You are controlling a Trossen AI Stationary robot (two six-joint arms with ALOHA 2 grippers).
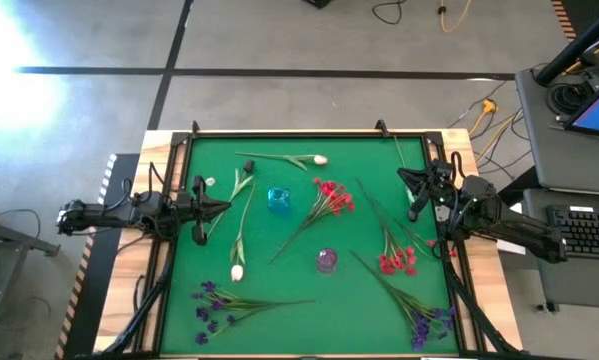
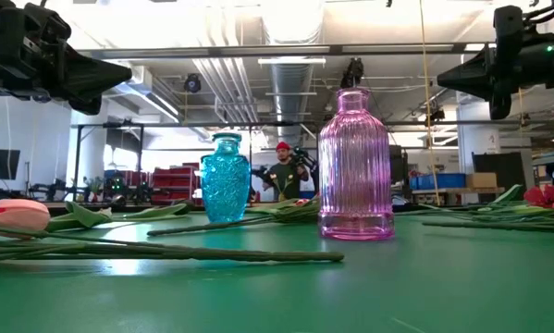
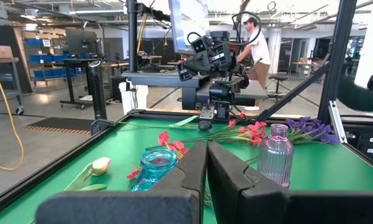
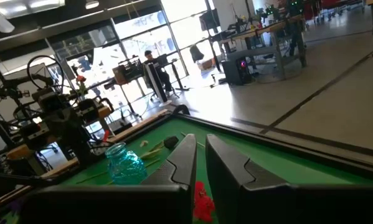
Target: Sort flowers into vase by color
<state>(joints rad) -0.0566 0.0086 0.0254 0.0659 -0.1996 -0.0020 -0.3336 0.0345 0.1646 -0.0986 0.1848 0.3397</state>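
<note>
Flowers lie flat on the green mat. White-pink tulips (image 1: 237, 271) (image 1: 319, 159) are on the left and far side. Red clusters (image 1: 331, 195) (image 1: 397, 262) lie in the middle and on the right. Purple clusters (image 1: 211, 300) (image 1: 429, 322) lie near the front corners. A blue glass vase (image 1: 278, 199) and a pink glass vase (image 1: 326, 260) stand upright and hold nothing. My left gripper (image 1: 219, 207) hovers shut over the mat's left side, pointing at the blue vase (image 3: 156, 167). My right gripper (image 1: 411, 178) hovers shut above the far right part of the mat.
A raised black frame (image 1: 289, 133) runs round the mat. Bare green mat (image 1: 309, 310) shows at the near middle. In the low view both vases (image 2: 226, 178) (image 2: 355, 166) stand mid-table with stems (image 2: 166, 250) lying in front. People move in the room beyond.
</note>
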